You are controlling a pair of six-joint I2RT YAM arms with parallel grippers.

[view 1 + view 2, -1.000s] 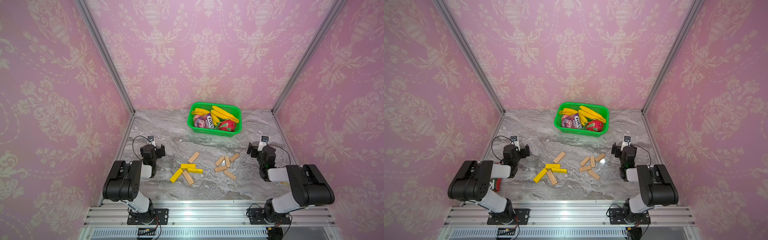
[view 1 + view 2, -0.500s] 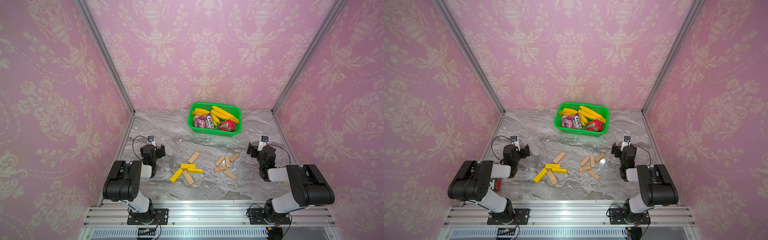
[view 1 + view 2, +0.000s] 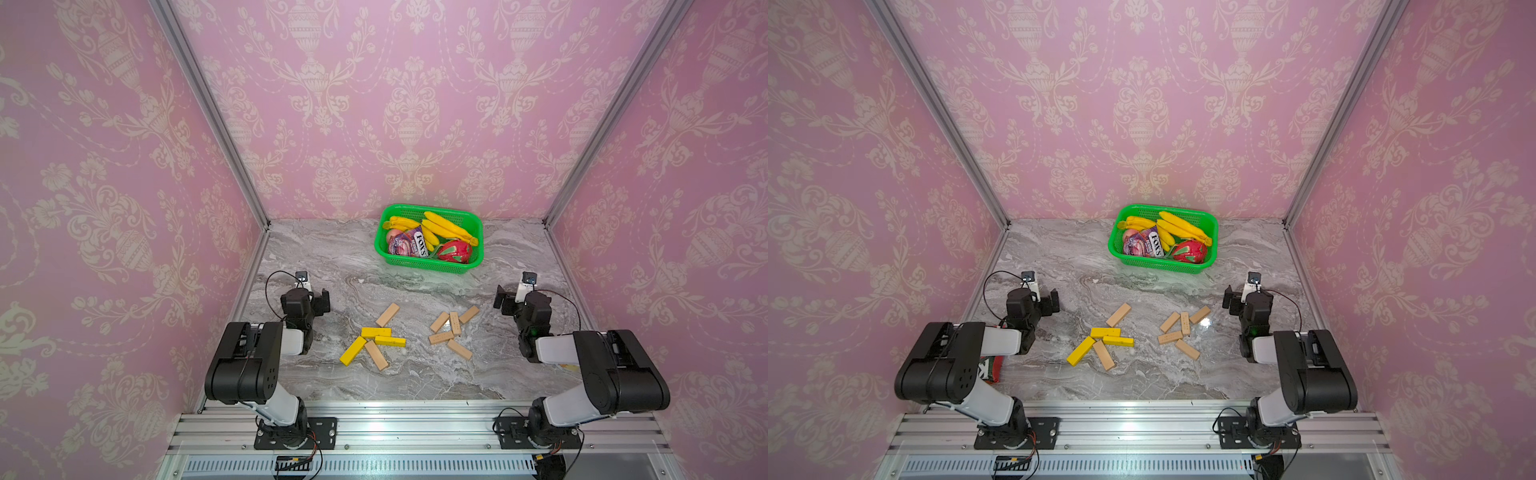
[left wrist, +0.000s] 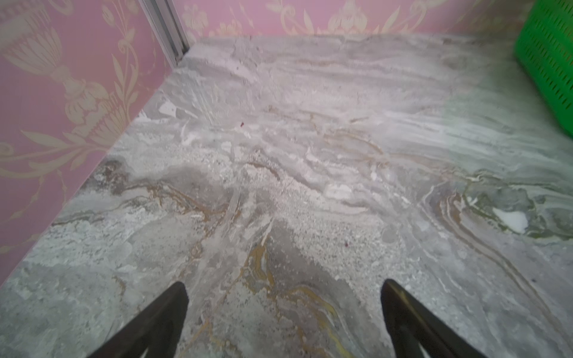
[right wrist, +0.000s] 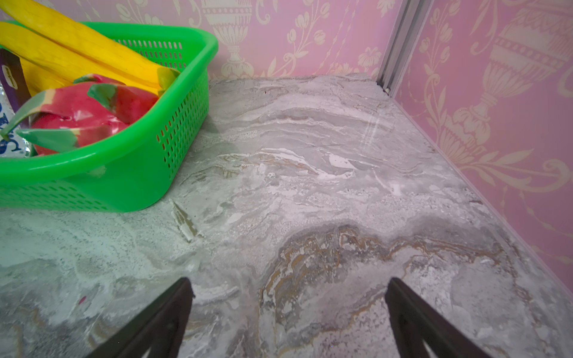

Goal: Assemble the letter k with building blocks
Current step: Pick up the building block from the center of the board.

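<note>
- Progress judged at zero: no letter k yet, no stem or slanted arms laid out anywhere on marble table (image 3: pixel 332 386).
- All building blocks (image 3: pixel 376 355) loose in two heaps mid-table, btwn the arms, well short of green basket (image 3: pixel 428 266).
- Heap nearer left arm: 3 yellow bars (image 3: pixel 376 332) + 2 tan, some touching, no order; one tan lying a bit apart toward basket.
- Heap nearer right arm: 5 tan bars (image 3: pixel 1185 323) at odd angles, a few touching.
- Re left gripper (image 4: pixel 283 288): spread wide, empty, over bare marble, off to the side of the heaps.
- Re right gripper (image 5: pixel 288 285): same, wide apart, nothing btwn fingers, bare marble below, basket near.
- Left to do, prob. everything: pick 3 bars, set end to end for a straight stem, then 2 angled arms meeting stem's middle.
- Enough bars for two Ks, so maybe a repeat w/ the other heap.
</note>
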